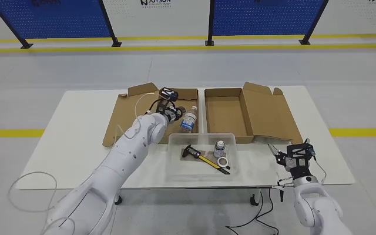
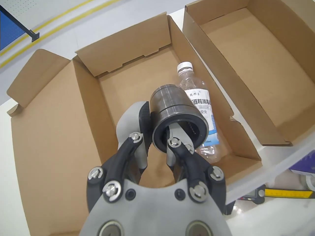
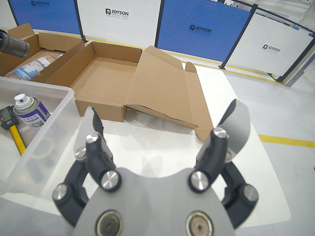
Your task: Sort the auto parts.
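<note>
My left gripper [image 2: 160,124] [image 1: 171,109] is shut on a dark metal cylinder part [image 2: 177,114] [image 3: 14,44]. One finger sits inside its bore and the other presses on the outside. The part hangs above the left cardboard box [image 2: 123,47] [image 1: 126,123], close beside a clear plastic bottle [image 2: 200,99] [image 1: 188,118] that lies in that box. The right cardboard box [image 2: 246,50] [image 1: 226,117] [image 3: 103,79] has a bare floor. My right gripper [image 3: 164,110] [image 1: 294,153] is open with nothing in it, over the table's front right corner.
A clear plastic bin [image 1: 200,137] [image 3: 49,87] stands at the table's front, between the arms. In it are a spray can [image 3: 29,109] [image 1: 220,147], a caliper [image 1: 191,152] [image 3: 9,121] with a yellow rule, and a tape roll [image 1: 224,161]. Both boxes' lids lie open outward.
</note>
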Robot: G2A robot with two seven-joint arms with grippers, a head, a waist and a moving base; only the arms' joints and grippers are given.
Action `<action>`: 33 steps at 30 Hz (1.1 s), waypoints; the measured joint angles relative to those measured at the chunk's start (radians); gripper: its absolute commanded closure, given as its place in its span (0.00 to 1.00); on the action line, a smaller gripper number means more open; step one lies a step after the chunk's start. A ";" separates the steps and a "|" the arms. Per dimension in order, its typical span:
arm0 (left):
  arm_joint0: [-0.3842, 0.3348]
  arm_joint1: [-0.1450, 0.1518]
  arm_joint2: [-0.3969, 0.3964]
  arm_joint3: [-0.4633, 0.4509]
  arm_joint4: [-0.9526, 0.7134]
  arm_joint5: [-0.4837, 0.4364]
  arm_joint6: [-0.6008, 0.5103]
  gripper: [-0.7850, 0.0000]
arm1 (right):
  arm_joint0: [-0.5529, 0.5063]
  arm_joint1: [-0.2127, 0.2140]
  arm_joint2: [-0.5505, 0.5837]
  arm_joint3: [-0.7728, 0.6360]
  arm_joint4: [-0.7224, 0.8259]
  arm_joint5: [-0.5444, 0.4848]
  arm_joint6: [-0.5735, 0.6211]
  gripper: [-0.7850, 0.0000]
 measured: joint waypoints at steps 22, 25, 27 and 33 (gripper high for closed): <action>-0.155 -0.123 0.112 0.364 0.081 -0.130 0.004 1.00 | 0.000 0.000 0.000 0.000 0.000 0.000 0.000 0.00; -0.163 -0.134 0.117 0.393 0.088 -0.136 0.009 1.00 | 0.000 0.000 0.000 0.000 0.000 0.000 0.000 0.00; -0.170 -0.141 0.116 0.409 0.088 -0.137 0.014 1.00 | 0.000 0.000 0.000 0.000 0.000 0.000 0.000 0.00; -0.185 -0.157 0.118 0.448 0.096 -0.133 0.018 1.00 | 0.000 0.000 0.000 0.000 0.000 0.000 0.000 0.00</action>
